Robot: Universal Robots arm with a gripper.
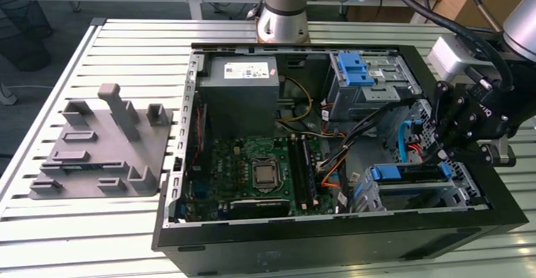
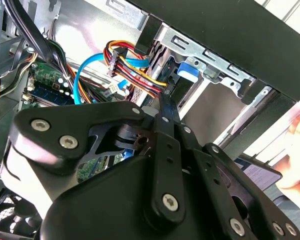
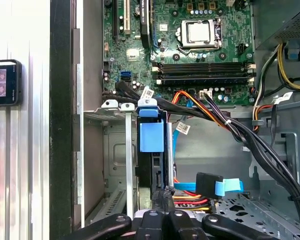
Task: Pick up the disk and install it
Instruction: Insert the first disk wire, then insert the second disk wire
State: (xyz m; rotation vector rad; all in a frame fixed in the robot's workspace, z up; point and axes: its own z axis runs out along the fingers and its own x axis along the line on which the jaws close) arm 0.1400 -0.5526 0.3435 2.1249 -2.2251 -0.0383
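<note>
In the exterior view the open case point(image 1: 335, 243) lies on a slatted table point(image 1: 84, 228). The drive cage point(image 1: 423, 201) sits in the corner of the case nearest the exterior view's right. The disk point(image 1: 406, 172) rests in the cage, its blue rails level with the cage rim. The gripper point(image 1: 442, 160) hangs just above the end of the disk that is towards the exterior view's right, tight against the case wall, and its tips show, reaching down and left from its own black body. Cables point(image 1: 368, 127) crowd the side of the cage towards the board point(image 1: 251, 171), so the free room lies above the cage. The power supply point(image 1: 243, 77), well away from the cage, bears a white sticker whose print I cannot read. A grey fixture point(image 1: 100, 146) stands outside the case, far from the cage. In the second wrist view the gripper point(image 2: 163, 100) reaches to the cage point(image 2: 210, 55), and its linkage covers what lies beneath. A blue tab of the disk point(image 2: 187, 70) shows at the cage edge, with the cables point(image 2: 130, 57) just beside it. In the first wrist view the disk point(image 3: 151, 137) stands edge-on in the cage point(image 3: 110, 105), one metal divider beside it. The gripper point(image 3: 162, 195) is drawn narrow on the dark edge of the disk. The cables point(image 3: 210, 112) run close past the open side of the cage, and the board point(image 3: 200, 60) lies beyond them.
</note>
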